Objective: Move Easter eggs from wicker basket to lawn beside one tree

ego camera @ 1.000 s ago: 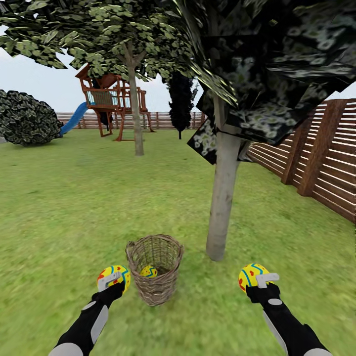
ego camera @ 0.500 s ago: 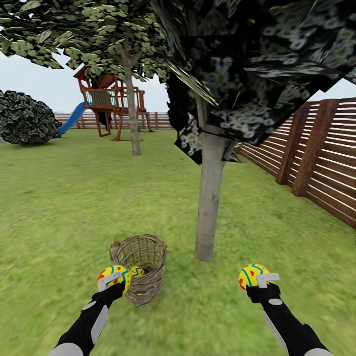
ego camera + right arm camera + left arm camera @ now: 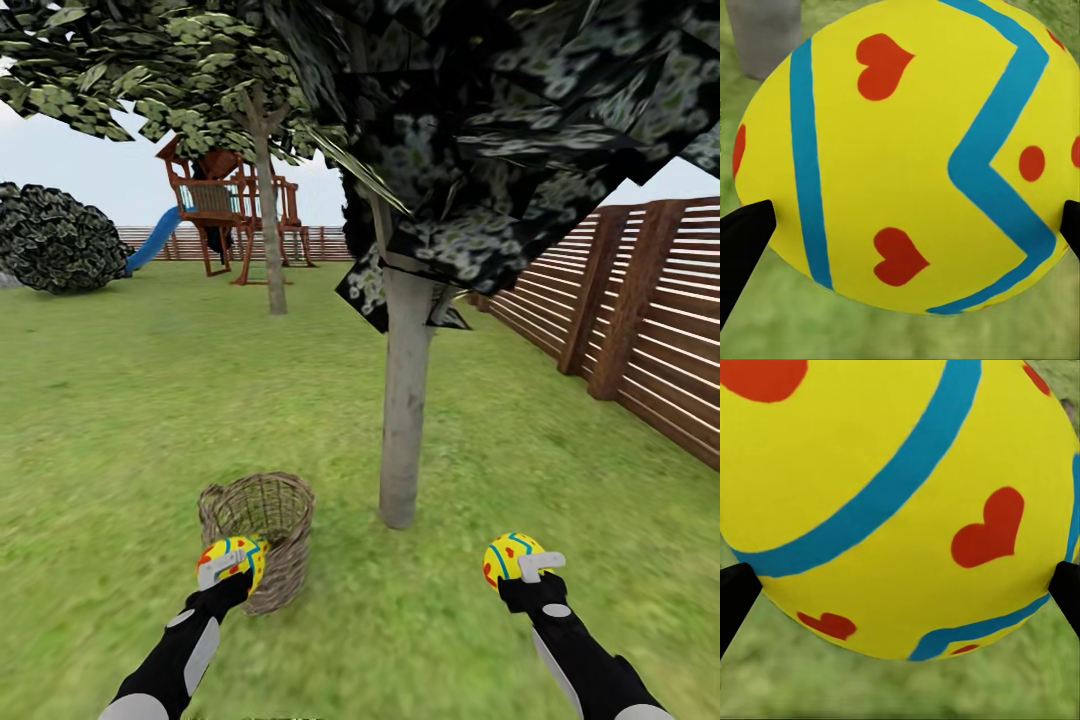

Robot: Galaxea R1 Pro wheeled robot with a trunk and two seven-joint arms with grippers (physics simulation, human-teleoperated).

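Left end effector (image 3: pixel 228 562) and right end effector (image 3: pixel 522 562), arms outstretched, each clamped around an Easter egg (image 3: pixel 238 555).

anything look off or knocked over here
Nothing stands out. The wicker basket stands upright on the lawn beside the tree, and each end effector, left and right, holds an intact egg.

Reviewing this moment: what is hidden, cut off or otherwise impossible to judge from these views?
- Wicker basket contents, head view: the left hand and its egg cover the near wall, so a third egg cannot be confirmed.
- Tree crown, head view: cut off by the top edge.
- Ground under each egg, wrist views: the held eggs block nearly everything.
- Right hand finger contact, head view: too small to judge.
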